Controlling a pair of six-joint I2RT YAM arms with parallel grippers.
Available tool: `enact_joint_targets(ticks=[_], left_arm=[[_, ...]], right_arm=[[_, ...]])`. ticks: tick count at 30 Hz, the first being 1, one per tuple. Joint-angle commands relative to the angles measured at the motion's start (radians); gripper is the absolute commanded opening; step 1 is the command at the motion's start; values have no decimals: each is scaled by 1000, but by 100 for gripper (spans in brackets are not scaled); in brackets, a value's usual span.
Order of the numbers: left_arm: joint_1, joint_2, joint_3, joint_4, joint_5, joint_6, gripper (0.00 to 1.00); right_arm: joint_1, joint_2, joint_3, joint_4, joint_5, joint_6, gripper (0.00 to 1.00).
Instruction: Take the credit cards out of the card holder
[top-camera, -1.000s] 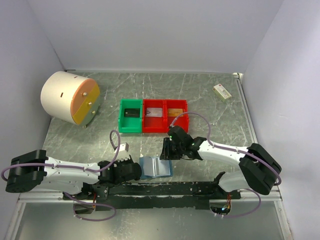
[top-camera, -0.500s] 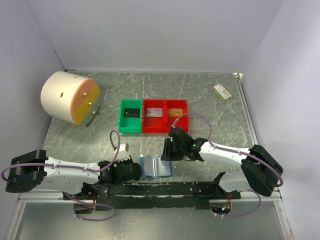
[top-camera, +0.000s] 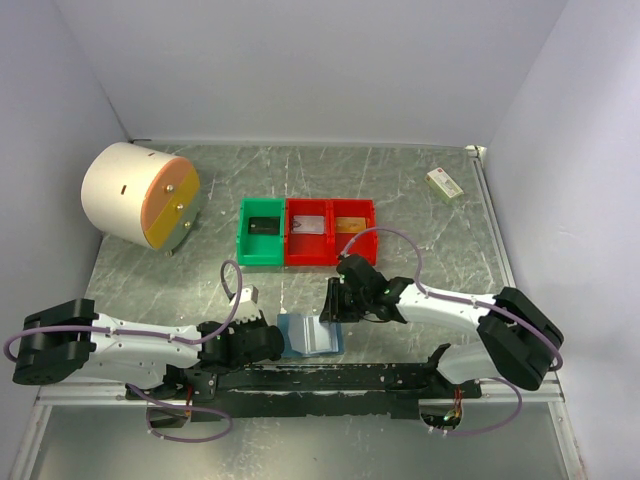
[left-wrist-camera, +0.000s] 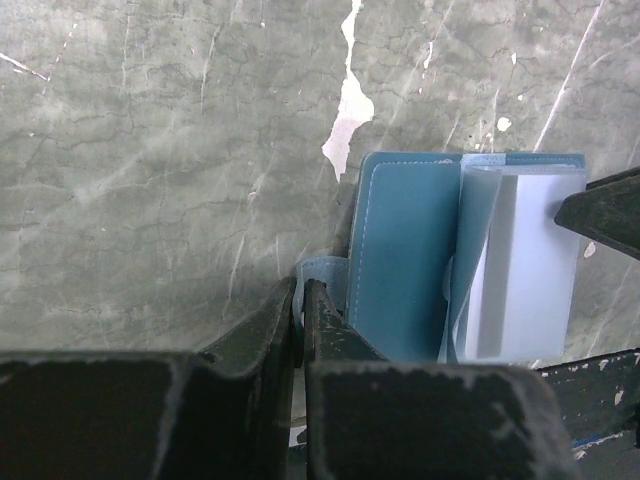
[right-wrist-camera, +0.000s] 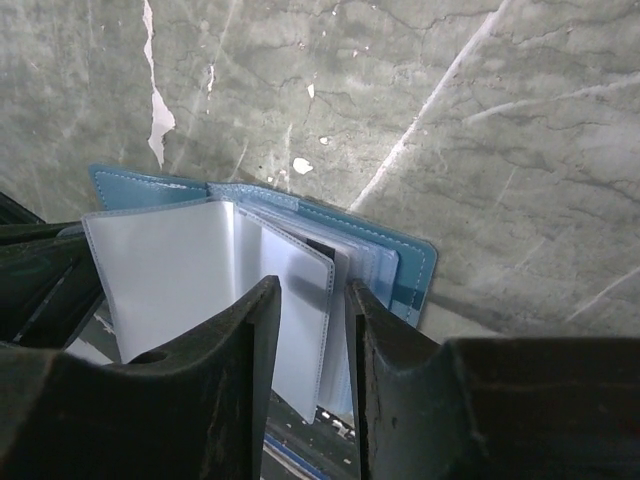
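Card holder (top-camera: 311, 335) tab clamped in left gripper (left-wrist-camera: 299, 290); my right gripper (right-wrist-camera: 312, 292), narrowly open, should nip card, not sleeve (right-wrist-camera: 190, 270)

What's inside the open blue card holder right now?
The card holder holds fanned clear plastic sleeves. A dark sliver shows between two; whether cards sit in the overlapped sleeves cannot be told.

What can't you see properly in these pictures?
- Cards: in the right wrist view the card holder shows only cloudy sleeves that overlap, so I cannot tell if any card is inside.
- Holder's near edge: in the left wrist view the left gripper covers it.
- Green bin and red bin: in the top view the contents are too small to name.
- Cream box: in the top view its print is too small.
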Motion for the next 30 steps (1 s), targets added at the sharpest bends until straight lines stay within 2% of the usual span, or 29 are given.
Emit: enact_joint_targets(ticks=[1, 8, 18, 23, 26, 30], left_arm=[[-5, 12, 19, 2, 4, -8, 7], [-5, 14, 17, 6, 5, -8, 7], [-5, 16, 19, 9, 5, -7, 7], [-4, 9, 19, 7, 4, -9, 7], [-5, 6, 16, 10, 4, -12, 7], [-5, -6, 17, 12, -1, -8, 10]], right_arm=[[3, -34, 0, -4, -12, -7, 32], [2, -53, 32, -38, -35, -31, 29], [5, -87, 50, 6, -127, -21, 29], [7, -74, 46, 116, -242, 2, 29], [16, -47, 30, 234, -315, 37, 35], [20, 39, 44, 294, -344, 56, 39]])
